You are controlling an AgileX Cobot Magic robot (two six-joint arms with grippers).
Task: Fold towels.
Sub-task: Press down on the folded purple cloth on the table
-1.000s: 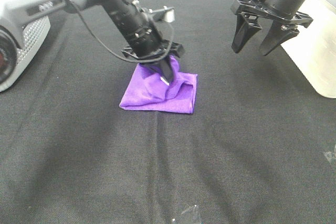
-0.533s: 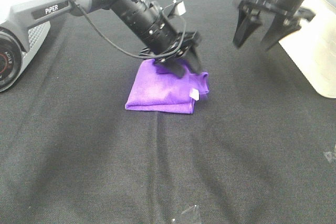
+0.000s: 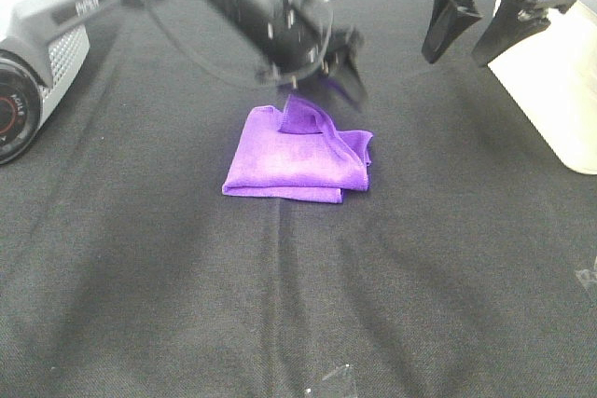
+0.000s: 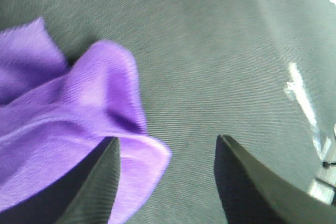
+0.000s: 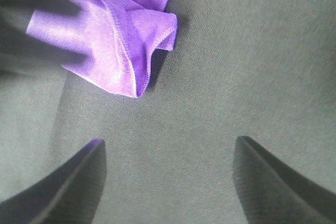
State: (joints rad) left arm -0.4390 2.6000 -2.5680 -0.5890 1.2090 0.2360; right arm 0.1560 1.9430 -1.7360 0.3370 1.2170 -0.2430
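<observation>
The purple towel (image 3: 291, 157) lies folded on the black tablecloth, with a rumpled flap standing up at its far edge. My left gripper (image 3: 324, 84) hovers just above that far edge, motion-blurred, jaws open and holding nothing. In the left wrist view the towel (image 4: 63, 129) reaches one finger (image 4: 100, 184), and the left gripper (image 4: 165, 174) is otherwise over bare cloth. My right gripper (image 3: 476, 33) hangs open at the upper right, well clear of the towel. The right wrist view shows the towel (image 5: 107, 38) beyond the open right gripper (image 5: 168, 182).
A white translucent container (image 3: 560, 90) stands at the right edge. A light grey perforated basket (image 3: 33, 62) sits at the left edge. Small clear plastic pieces lie near the front edge (image 3: 331, 384) and at the right (image 3: 586, 277). Black cloth (image 3: 280, 305) covers the table.
My left gripper opened, released the towel's fold and lifted up and away toward the back right. The towel settled into a folded shape. My right gripper rose slightly.
</observation>
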